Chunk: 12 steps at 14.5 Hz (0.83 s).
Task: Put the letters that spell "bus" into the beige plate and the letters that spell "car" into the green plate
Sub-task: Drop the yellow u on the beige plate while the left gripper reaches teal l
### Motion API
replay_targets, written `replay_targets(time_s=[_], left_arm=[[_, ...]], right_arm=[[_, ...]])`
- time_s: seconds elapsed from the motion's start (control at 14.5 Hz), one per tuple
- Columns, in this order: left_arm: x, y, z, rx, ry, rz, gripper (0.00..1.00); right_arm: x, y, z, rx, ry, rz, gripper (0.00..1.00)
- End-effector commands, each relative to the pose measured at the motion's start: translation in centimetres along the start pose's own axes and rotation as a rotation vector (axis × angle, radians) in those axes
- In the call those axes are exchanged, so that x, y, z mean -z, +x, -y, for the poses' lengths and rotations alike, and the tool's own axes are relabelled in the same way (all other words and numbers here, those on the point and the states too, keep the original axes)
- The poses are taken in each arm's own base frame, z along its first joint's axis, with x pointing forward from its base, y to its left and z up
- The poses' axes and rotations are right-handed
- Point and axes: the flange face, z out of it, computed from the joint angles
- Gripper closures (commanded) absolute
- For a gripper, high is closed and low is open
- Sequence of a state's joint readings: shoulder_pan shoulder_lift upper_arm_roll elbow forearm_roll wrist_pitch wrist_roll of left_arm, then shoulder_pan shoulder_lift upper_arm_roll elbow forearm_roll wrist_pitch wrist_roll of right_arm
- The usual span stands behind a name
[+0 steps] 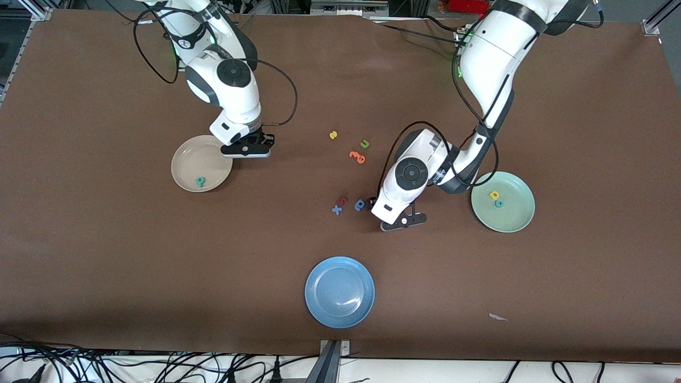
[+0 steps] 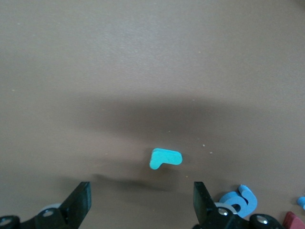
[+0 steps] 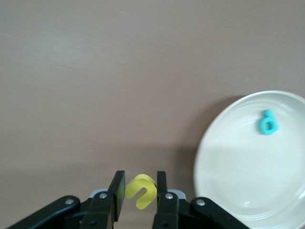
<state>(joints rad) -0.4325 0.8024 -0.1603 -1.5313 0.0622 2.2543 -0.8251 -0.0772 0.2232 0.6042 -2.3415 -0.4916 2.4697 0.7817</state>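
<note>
On the brown table, two white robot arms worked among scattered foam letters. At nine o'clock from the table's middle, the right gripper [image 3: 137,200] hung just off the rim of the beige plate [image 1: 183,170], its fingers clamped on the yellow u-shape [image 3: 141,191], apparently so the letter could be carried over the plate and dropped. A teal looped letter [image 1: 200,182] already lay in that plate. The small yellow s-curl [image 1: 333,135] lay loose at twelve o'clock. Toward three o'clock, the left gripper [image 2: 142,200] hovered low with its fingers spread wide, straddling the teal hooked bar [image 2: 165,158] on the table, seemingly lined up to pinch it. At its three o'clock, the green plate [image 1: 518,221] held a yellow blocky letter [image 1: 494,195] and a teal c-curve [image 1: 499,204]. The front camera could not see the hooked bar, which the left arm covered. A blue rounded letter [image 2: 240,202] was partly cut off behind a finger in the left wrist view.
</note>
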Motion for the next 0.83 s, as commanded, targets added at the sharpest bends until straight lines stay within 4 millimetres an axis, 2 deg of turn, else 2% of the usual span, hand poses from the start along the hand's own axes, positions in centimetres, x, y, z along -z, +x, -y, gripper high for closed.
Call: replay_targets(time_s=[0.0,0.07,0.21,0.35,0.41,0.55,0.62,0.69,0.76], left_arm=[[0.3,1.1,-1.2,0.006,0.016,-0.036,0.08],[0.4,1.2,-1.2,0.006,0.018,-0.034,0.11],[0.3,1.2,-1.1,0.006,0.021,-0.032,0.18],[0.0,1.4,-1.0,0.008,0.023,-0.030,0.24],[0.0,1.4,-1.0,0.010,0.023,-0.030,0.27],[-0.4,1.4,-1.0,0.012,0.025,-0.027,0.31],[-0.5,1.3,-1.0,0.011,0.026,-0.024,0.33],[-0.5,1.3,-1.0,0.012,0.026,-0.024,0.37],[-0.5,1.2,-1.1,0.012,0.026,-0.024,0.40]], right_arm=[[-0.6,0.6,-5.0,0.078,-0.009,0.031,0.97],[-1.1,1.3,-7.6,0.106,-0.010,0.041,0.96],[-2.0,2.0,-11.0,0.152,-0.006,0.061,0.94],[-2.3,2.0,-11.8,0.163,-0.003,0.068,0.86],[-2.3,2.0,-11.7,0.159,-0.001,0.070,0.69],[-2.6,1.9,-11.7,0.135,0.014,0.083,0.27],[-2.6,1.9,-11.6,0.129,0.019,0.088,0.14],[-2.6,1.8,-11.4,0.131,0.018,0.093,0.07],[-2.3,1.6,-10.7,0.141,0.019,0.099,0.04]])
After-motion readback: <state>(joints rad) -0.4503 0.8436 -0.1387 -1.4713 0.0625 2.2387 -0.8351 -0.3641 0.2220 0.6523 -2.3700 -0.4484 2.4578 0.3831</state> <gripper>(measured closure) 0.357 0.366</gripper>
